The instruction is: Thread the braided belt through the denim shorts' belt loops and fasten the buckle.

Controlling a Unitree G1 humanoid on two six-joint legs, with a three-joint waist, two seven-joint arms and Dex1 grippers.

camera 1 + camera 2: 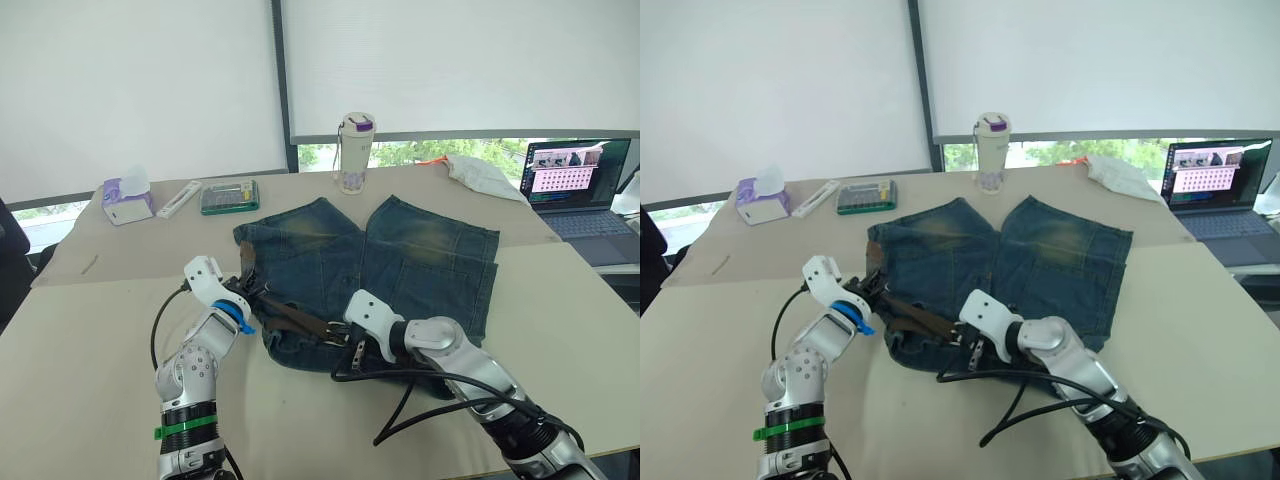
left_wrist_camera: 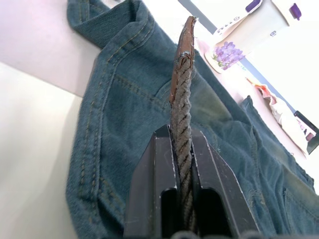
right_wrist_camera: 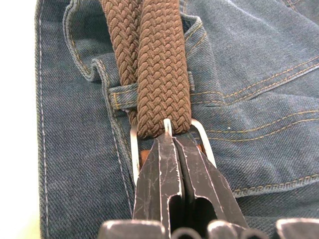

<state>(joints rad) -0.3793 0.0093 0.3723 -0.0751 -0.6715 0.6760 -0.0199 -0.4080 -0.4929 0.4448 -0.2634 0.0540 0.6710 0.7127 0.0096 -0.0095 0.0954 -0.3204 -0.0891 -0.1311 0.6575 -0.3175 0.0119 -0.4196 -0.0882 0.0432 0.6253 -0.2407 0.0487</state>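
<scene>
The denim shorts [image 1: 420, 250] lie flat on the table, waistband towards me. The braided belt [image 1: 300, 322] runs along that waistband between my two grippers. My left gripper [image 2: 180, 132] is shut on the brown strap near its leather tip [image 2: 185, 45], which sticks up past the fingers. My right gripper [image 3: 169, 137] is shut on the silver buckle [image 3: 204, 139] at its prong, and the strap passes through the frame. Just beyond the buckle, a belt loop [image 3: 119, 95] crosses one run of the strap. The left gripper [image 1: 248, 290] is at the waistband's left end and the right gripper [image 1: 352, 338] near its middle.
Beyond the shorts stand a white bottle [image 1: 355, 152], a green box [image 1: 229, 196], a white stick-shaped item [image 1: 178, 198] and a tissue box [image 1: 127, 200]. A laptop [image 1: 577, 180] and a white cloth [image 1: 482, 172] sit at the far right. Black cables [image 1: 400, 400] trail from my right arm.
</scene>
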